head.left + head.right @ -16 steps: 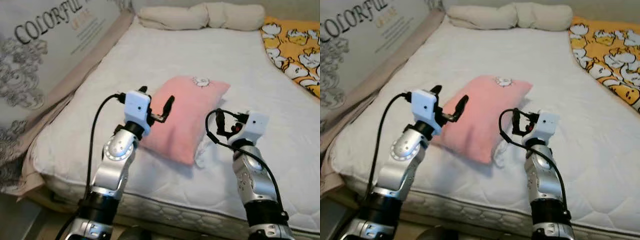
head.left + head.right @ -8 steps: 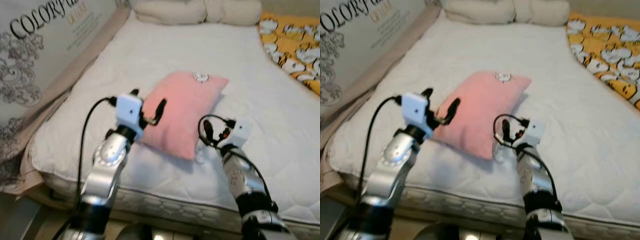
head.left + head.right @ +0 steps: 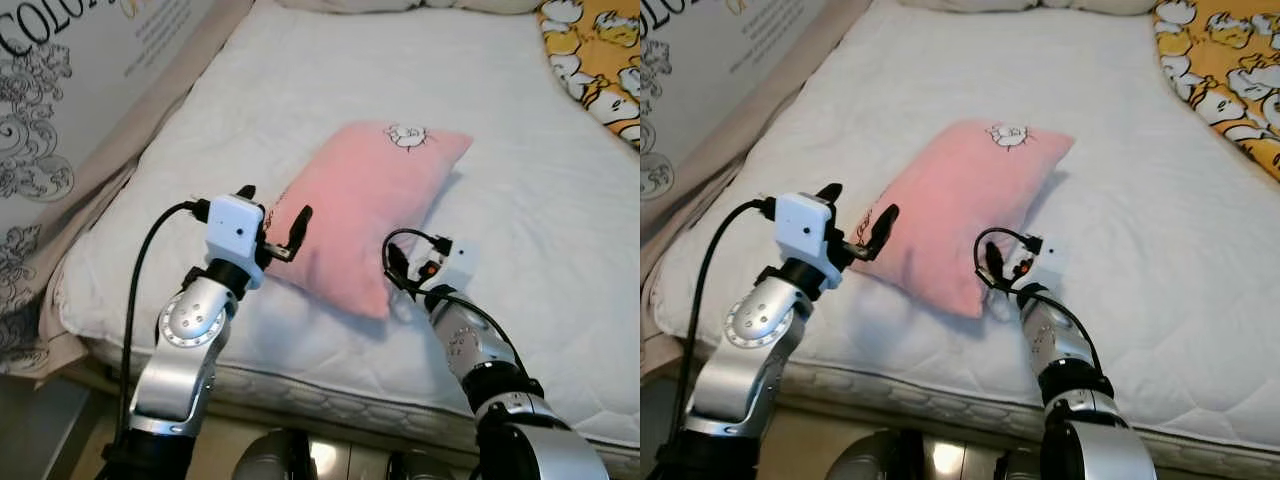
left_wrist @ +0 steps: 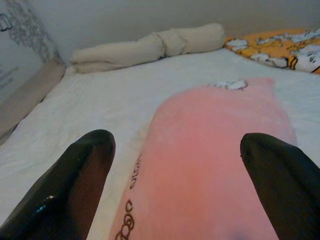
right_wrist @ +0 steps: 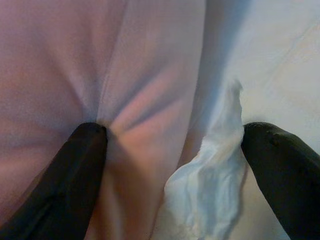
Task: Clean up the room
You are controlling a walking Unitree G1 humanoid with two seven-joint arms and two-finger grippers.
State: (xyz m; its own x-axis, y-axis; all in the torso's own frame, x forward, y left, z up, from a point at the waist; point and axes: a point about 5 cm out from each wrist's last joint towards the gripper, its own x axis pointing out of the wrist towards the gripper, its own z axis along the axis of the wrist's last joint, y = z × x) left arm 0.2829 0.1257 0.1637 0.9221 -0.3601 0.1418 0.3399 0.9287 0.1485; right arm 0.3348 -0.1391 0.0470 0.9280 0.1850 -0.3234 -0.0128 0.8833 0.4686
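A pink pillow (image 3: 370, 205) with a small white cartoon patch lies aslant on the white mattress (image 3: 300, 90). My left gripper (image 3: 272, 208) hovers open just short of the pillow's near left edge; in the left wrist view both black fingers (image 4: 80, 175) frame the pillow (image 4: 210, 165). My right gripper (image 5: 175, 137) is open at the pillow's near corner. One finger (image 5: 75, 170) presses into the pink fabric, the other (image 5: 280, 170) sits beside a crumpled white tissue (image 5: 210, 190) on the mattress.
A rolled cream blanket (image 4: 150, 45) lies at the head of the bed. A yellow patterned blanket (image 3: 600, 60) covers the far right. A large printed fabric cover (image 3: 60, 90) leans along the bed's left side. The mattress's near edge (image 3: 330, 385) is just below both arms.
The camera has dipped and moved closer. My right gripper has reached forward and down to the pillow's near corner. The left gripper has come lower, near the pillow's edge.
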